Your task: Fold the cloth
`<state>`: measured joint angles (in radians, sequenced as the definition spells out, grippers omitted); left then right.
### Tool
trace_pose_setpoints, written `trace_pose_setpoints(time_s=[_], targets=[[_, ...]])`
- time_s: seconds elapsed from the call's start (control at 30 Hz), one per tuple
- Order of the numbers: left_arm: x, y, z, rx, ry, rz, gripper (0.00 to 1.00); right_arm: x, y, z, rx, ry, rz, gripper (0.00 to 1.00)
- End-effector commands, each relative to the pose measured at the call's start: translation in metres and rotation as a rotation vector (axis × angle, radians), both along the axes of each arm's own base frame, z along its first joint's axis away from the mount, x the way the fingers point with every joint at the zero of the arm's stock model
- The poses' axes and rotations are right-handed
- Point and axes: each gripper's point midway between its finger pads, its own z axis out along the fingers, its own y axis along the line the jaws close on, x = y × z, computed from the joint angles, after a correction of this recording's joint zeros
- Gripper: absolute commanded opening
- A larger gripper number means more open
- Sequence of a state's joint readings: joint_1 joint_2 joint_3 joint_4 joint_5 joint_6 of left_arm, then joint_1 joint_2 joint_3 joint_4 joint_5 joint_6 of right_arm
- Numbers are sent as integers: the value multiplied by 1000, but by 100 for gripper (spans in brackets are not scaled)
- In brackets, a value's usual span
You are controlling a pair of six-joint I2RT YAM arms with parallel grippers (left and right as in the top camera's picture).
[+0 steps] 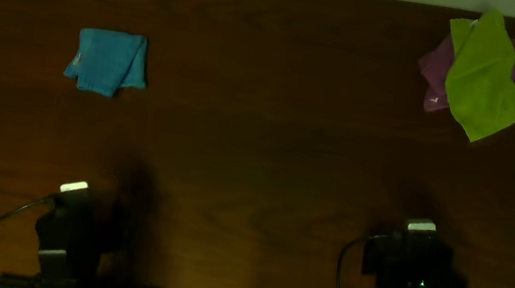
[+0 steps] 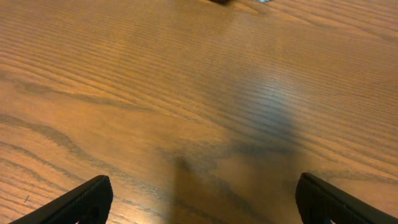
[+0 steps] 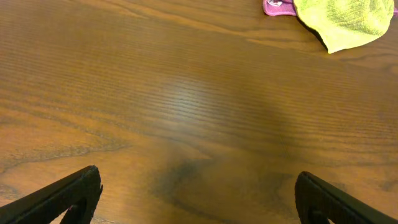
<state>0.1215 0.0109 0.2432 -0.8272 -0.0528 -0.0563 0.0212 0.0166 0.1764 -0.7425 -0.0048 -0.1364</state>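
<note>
The lime-green cloth [image 1: 484, 77] lies crumpled at the far right of the table, draped over a purple cloth [image 1: 434, 66]. The right wrist view catches its edge [image 3: 345, 22] at the top right, far ahead of the fingers. My right gripper [image 3: 198, 198] hovers open over bare wood near the front edge, nothing between its fingers. My left gripper [image 2: 202, 198] is open too, above bare wood at the front left. From overhead, both arms sit low at the front edge, left [image 1: 70, 224] and right [image 1: 414, 267].
A bright blue folded cloth [image 1: 107, 61] lies at the far left. The purple cloth [image 3: 277, 7] peeks out beside the green one. The dark wooden table [image 1: 269, 136] stretches between the arms and the cloths.
</note>
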Motion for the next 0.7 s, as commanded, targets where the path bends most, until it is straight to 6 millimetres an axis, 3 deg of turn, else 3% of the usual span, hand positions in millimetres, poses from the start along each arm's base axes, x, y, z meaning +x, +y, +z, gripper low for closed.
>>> trace_pose_setpoints(time_s=[0.0, 0.67], targets=[[-12, 3, -15, 16, 73, 18, 95, 0, 4, -4, -3, 2, 24, 99], [-12, 3, -15, 16, 74, 18, 95, 0, 4, -4, -3, 2, 24, 99]])
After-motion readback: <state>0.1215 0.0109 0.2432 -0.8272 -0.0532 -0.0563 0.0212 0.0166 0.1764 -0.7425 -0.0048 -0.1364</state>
